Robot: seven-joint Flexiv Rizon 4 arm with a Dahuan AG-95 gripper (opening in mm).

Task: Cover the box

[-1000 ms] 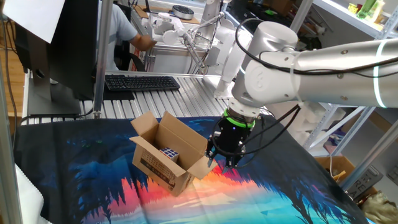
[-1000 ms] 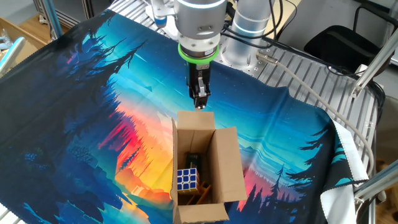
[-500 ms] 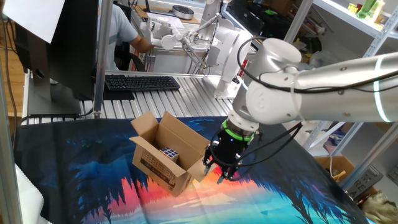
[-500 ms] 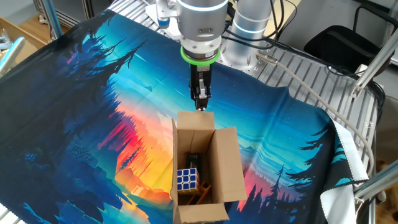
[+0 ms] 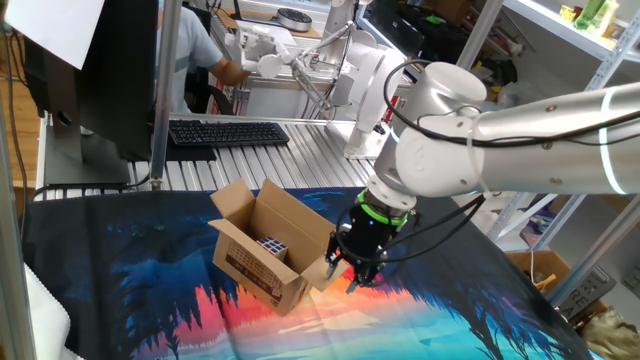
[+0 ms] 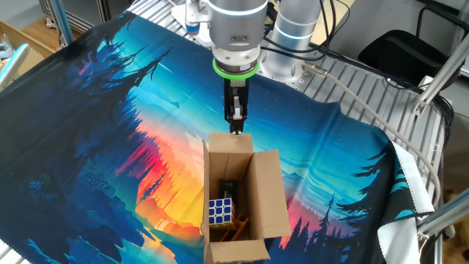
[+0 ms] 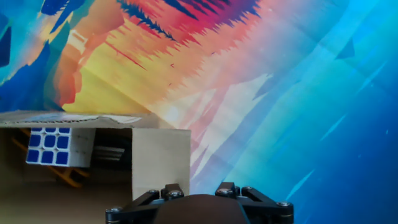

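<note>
The box (image 5: pixel 268 252) stands open on the printed cloth (image 6: pixel 110 132) that covers the table, its four flaps spread outward and black print showing on one long side in one fixed view. The gripper (image 5: pixel 358 277) hangs straight down just beside the box, at the short end whose flap (image 6: pixel 230 142) leans out toward the arm; in the other fixed view the fingertips sit right at that flap's outer edge, and whether they touch it cannot be told. In the hand view the open box fills the lower left, its end flap ahead of the left finger only, with the bright cloth beyond it on the right. The jaws look narrowly parted, but how far is not clear from any view, and nothing is seen held between them. Inside the box a puzzle cube (image 6: pixel 220 212) with blue and white squares rests against one long wall, a dark object (image 6: pixel 229 189) lies next to it nearer the gripper, and some thin orange-brown pieces (image 6: pixel 238 222) lie at the bottom beside the cube.
</note>
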